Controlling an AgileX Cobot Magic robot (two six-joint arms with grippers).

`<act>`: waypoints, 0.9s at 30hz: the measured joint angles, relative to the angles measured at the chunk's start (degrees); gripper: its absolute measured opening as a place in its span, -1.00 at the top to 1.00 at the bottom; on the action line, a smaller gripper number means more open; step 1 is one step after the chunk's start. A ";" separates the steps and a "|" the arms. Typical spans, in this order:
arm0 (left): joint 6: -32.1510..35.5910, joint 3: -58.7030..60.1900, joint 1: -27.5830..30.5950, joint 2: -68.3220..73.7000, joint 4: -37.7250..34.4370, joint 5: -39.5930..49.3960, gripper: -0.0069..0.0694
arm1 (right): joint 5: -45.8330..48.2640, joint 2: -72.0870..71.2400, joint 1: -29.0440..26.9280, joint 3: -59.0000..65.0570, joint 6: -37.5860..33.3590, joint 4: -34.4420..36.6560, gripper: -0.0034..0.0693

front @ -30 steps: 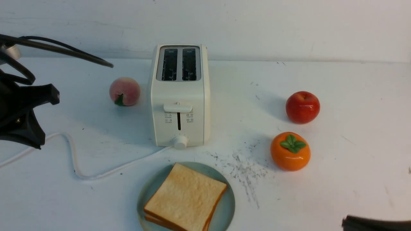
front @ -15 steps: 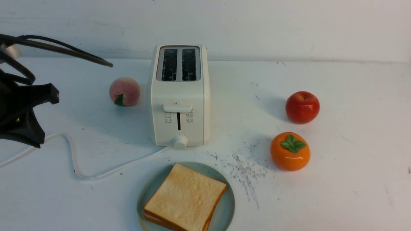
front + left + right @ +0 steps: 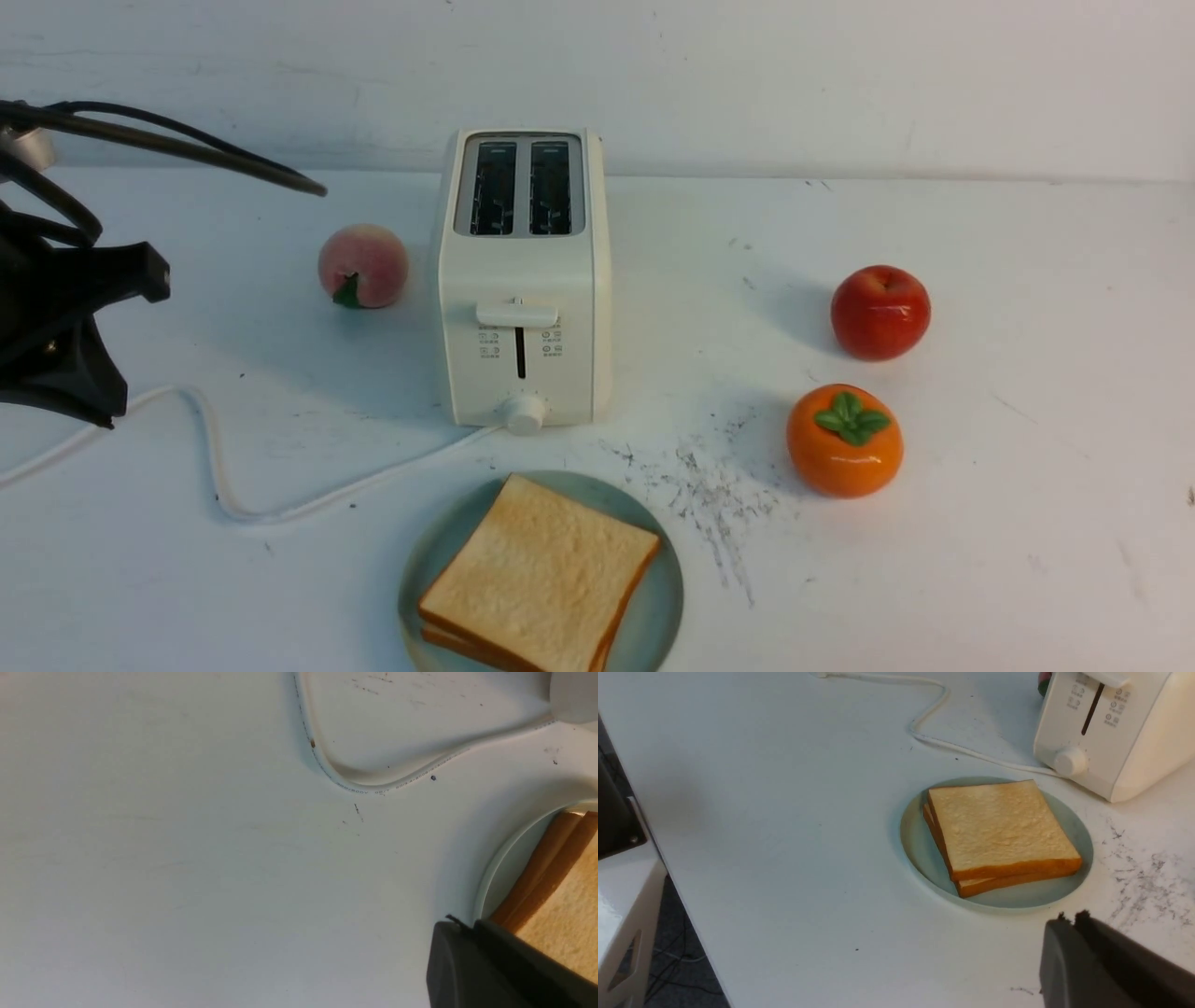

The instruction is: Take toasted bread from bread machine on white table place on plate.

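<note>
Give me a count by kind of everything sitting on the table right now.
Toast slices: 2, stacked on the plate
Plate: 1
Toaster: 1, both slots empty
Fruit: 3, a peach, a red apple, an orange persimmon
Total: 7

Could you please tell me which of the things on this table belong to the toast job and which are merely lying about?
Part of the job:
toasted bread, two slices stacked
plate, under the slices
bread machine, both slots empty
white table

Lying about:
peach
red apple
orange persimmon
</note>
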 joint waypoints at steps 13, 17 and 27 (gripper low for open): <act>0.00 0.00 0.00 0.00 0.26 -0.24 0.72 | 0.12 -10.72 -17.67 0.87 -0.02 17.43 0.82; 0.00 0.00 0.00 0.00 0.26 -0.45 0.72 | -4.42 -17.73 -32.17 7.64 -0.07 18.19 0.80; 0.00 0.00 0.00 0.00 0.88 -0.51 0.72 | -2.11 -28.91 -58.44 18.94 -0.67 18.68 0.77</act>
